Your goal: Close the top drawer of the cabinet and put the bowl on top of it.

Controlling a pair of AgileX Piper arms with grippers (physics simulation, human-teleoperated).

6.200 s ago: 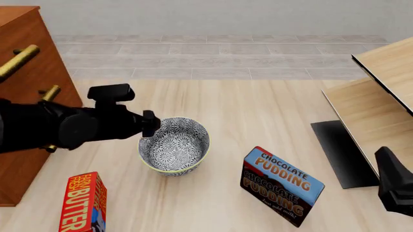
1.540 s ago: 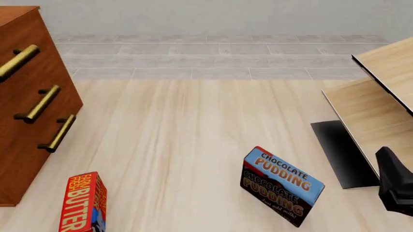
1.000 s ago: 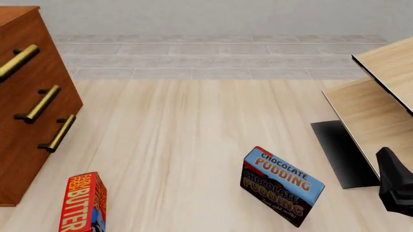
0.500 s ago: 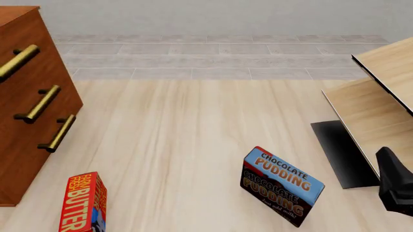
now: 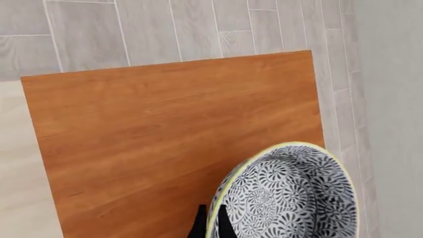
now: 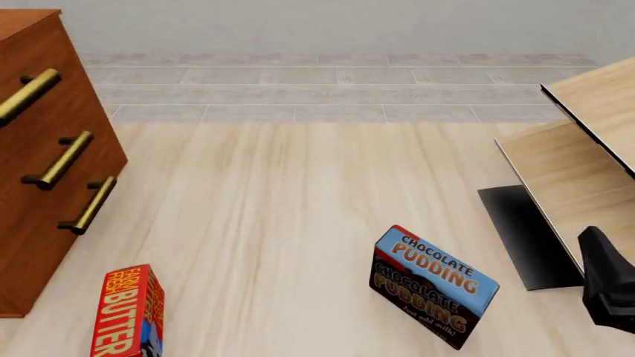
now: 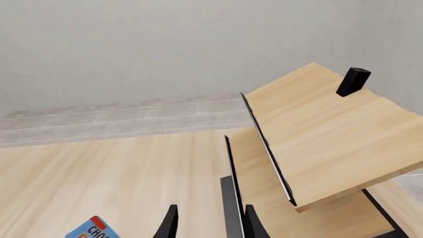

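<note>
The left gripper shows only in its own wrist camera, as two thin black fingertips set close together with the rim of the bowl pinched between them, one tip outside the wall and one inside. The bowl is round and deep, covered inside in a dense grey-white floral mosaic of rosettes and petals, with a pale yellow-green rim running around its lip. It hangs tilted from the fingers, its opening turned toward the camera. Directly beyond the fingertips lies the flat reddish-brown top of the cabinet, its wood grain running across it; whether the bowl touches that top cannot be told. Past the cabinet's far edge are grey floor tiles.

In the front camera the cabinet stands at the left edge with its three drawer fronts flush with one another; the top drawer carries a long brass bar handle, like the two below it. Neither the bowl nor the left arm appears there.

The right gripper has two black fingertips standing a moderate gap apart with nothing between them. Ahead of it rises pale light-wood furniture with black edges, and just to one side of the fingers peeks a corner of the chocolate pudding box. A red butter box stands on the table near the cabinet's foot.
</note>
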